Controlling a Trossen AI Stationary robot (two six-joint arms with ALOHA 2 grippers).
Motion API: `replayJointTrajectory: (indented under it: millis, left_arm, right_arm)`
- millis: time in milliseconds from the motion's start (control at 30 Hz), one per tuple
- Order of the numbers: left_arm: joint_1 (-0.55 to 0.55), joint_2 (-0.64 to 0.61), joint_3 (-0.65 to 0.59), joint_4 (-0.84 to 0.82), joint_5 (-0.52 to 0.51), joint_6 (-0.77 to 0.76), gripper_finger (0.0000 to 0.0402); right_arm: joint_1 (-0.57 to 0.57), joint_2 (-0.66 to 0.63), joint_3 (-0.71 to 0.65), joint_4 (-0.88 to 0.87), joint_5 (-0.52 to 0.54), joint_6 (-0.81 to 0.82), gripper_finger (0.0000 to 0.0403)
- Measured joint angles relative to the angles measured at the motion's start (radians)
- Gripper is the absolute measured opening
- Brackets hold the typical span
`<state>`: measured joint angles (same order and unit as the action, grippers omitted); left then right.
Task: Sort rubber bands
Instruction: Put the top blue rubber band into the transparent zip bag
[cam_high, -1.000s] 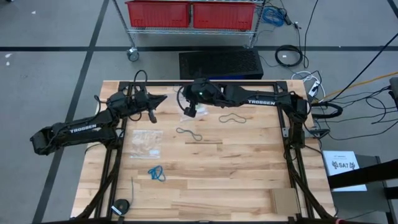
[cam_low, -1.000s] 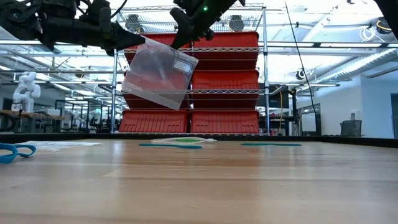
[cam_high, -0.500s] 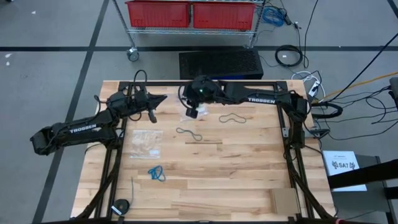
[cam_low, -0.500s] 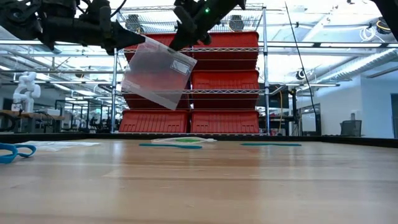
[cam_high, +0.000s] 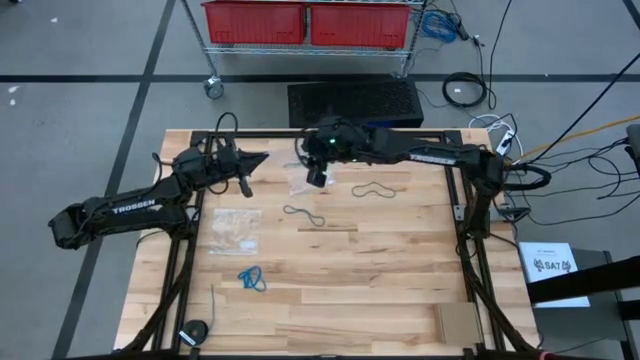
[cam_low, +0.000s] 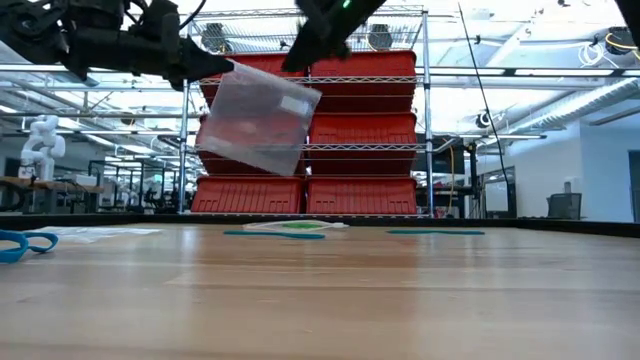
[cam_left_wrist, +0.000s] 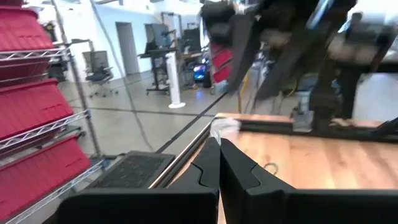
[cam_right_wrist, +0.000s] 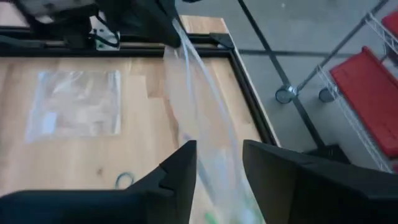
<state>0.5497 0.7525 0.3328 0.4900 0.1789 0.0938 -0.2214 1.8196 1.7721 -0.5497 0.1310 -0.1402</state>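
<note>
- Since the earlier frames, the right gripper (cam_high: 318, 178) shifted slightly toward the right side of the desk (cam_high: 400, 290) and parted its jaws; in the low view it was still at the clear bag's top edge.
- The left gripper (cam_high: 244, 184) held the bag by one upper corner, jaws fully closed on it, so the bag hung free above the desk's far edge, probably to present its mouth for loading.
- The right jaws stood partly open. The right wrist view showed the bag's film between the two fingers (cam_right_wrist: 180, 171), but whether they touched it could not be told.
- Rubber bands lay on the desk: a dark loop (cam_high: 303, 214) near centre, another (cam_high: 372, 189) to its right, and a blue cluster (cam_high: 251, 279) nearer the front left.
- A second bag (cam_high: 234, 230) lay flat beside the left arm.
- Only the high view showed the bands' layout; only the low view showed the bag's height above the desk.
</note>
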Motion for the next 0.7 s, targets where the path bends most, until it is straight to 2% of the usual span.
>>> replayJointTrajectory:
  millis: [100,200,300,367,500,600,700]
  left_arm:
    - [0.000,0.000,0.000,-0.018,-0.032,0.027,0.0000]
    - [0.001,0.000,0.000,-0.021,-0.038,0.044,0.0000]
    - [0.001,0.000,0.000,-0.020,-0.038,0.044,0.0000]
    - [0.001,0.000,0.000,-0.020,-0.038,0.044,0.0000]
    - [0.001,0.000,0.000,-0.020,-0.038,0.044,0.0000]
    - [0.001,0.000,0.000,-0.018,-0.038,0.044,0.0000]
    - [0.001,0.000,0.000,-0.008,-0.038,0.044,0.0000]
  right_arm:
    - [0.000,-0.039,0.003,-0.136,-0.028,0.051,0.0125]
    - [0.000,-0.037,-0.026,-0.227,-0.111,0.124,0.0125]
    - [0.013,-0.023,-0.157,-0.132,-0.223,0.187,0.0125]
    - [0.025,-0.005,-0.277,0.006,-0.287,0.235,0.0125]
    - [0.064,0.058,-0.450,0.283,-0.260,0.278,0.0126]
    - [0.095,0.137,-0.467,0.350,-0.160,0.279,0.0125]
    - [0.110,0.219,-0.436,0.377,-0.137,0.298,0.0125]
